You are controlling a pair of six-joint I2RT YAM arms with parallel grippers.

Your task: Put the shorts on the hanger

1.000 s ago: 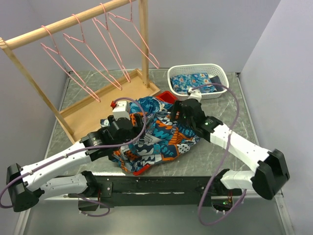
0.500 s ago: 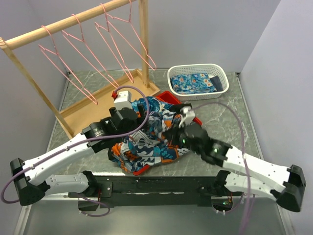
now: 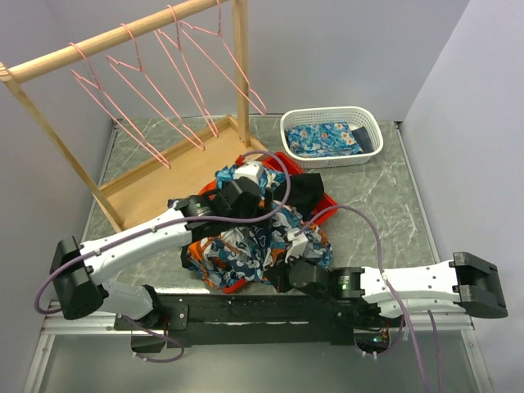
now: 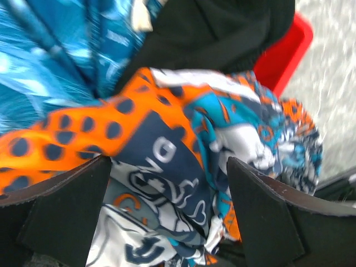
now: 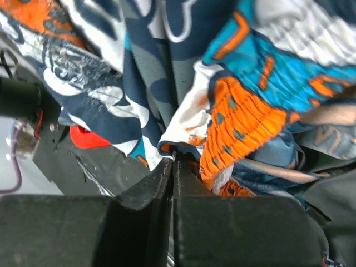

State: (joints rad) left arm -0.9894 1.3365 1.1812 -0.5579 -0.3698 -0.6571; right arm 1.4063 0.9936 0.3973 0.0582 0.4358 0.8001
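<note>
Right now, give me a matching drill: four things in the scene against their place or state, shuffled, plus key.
Things
1. hangers
2. white basket
3. left gripper
4. right gripper

Place or state
A. shut on an edge of the shorts
B. hung on the wooden rail
C. open, one finger on either side of bunched printed fabric
D. holds a folded blue floral cloth

Pairs: 1-B, 2-D, 3-C, 4-A

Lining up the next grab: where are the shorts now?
Top view: the shorts lie bunched mid-table, half over the red tray, on the near side of the black garment.
</note>
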